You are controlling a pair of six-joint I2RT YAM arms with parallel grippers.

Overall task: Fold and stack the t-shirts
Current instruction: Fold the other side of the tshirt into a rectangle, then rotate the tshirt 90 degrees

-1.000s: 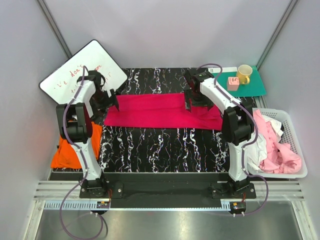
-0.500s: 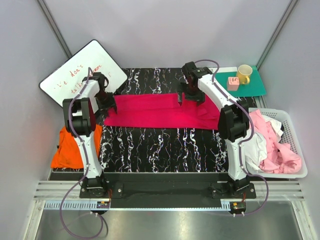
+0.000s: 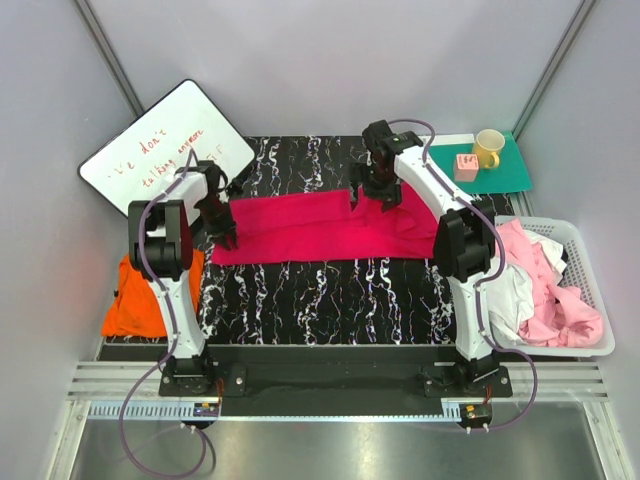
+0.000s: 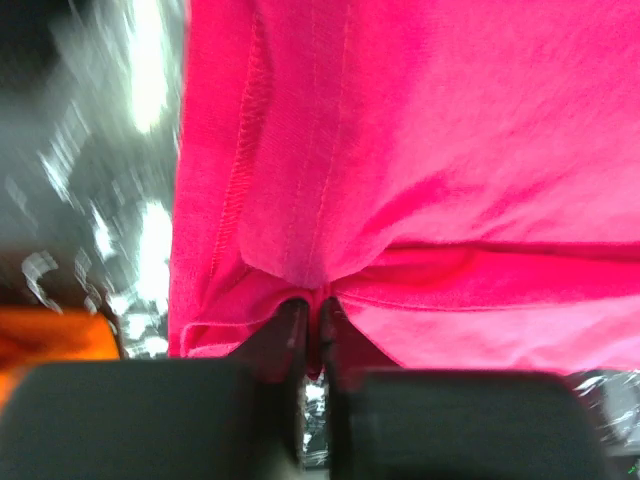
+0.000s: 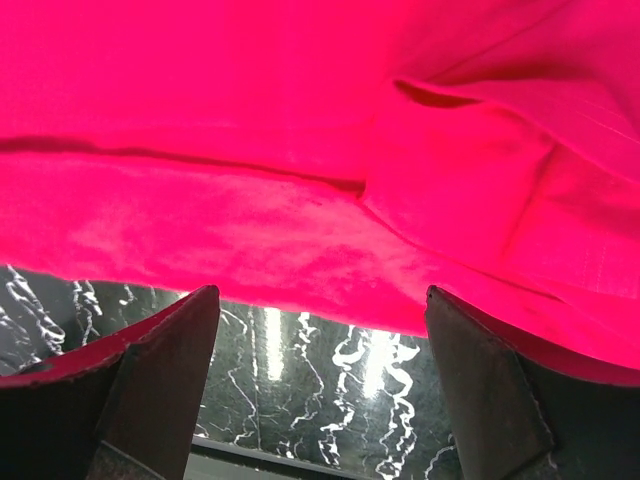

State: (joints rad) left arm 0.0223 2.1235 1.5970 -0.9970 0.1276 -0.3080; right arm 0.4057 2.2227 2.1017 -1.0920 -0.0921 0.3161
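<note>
**Fig. Two-arm fold, the band gripped at one end.** Nearest, an orange t-shirt lies crumpled off the table's near-left corner. Off the near-right corner, a basket holds a pale pink t-shirt and a white t-shirt, both unfolded.

Across the middle of the table, the magenta-red t-shirt lies as a long, narrow band. Its long axis runs from the left edge toward the right edge, parallel to the near edge, and the right end is bunched and thicker.

The left gripper sits at the band's left end. In its wrist view the fingers are pressed together on a small pucker of the hem, so the cloth is pinched there.

The right gripper stands over the band's far edge, right of centre. In its wrist view the fingers are spread wide, with the cloth's edge just beyond the tips and nothing caught between them.

The governing relation is that the two grippers lie along the band's long axis, well apart. The left end is secured, while the bunched right end lies rightward of the right gripper, which is the nearer arm to it. A second hold is judged necessary before the band can be folded across its length.

Farthest, a whiteboard leans at the far-left corner. A green mat bearing a yellow mug lies at the far-right corner.
</note>
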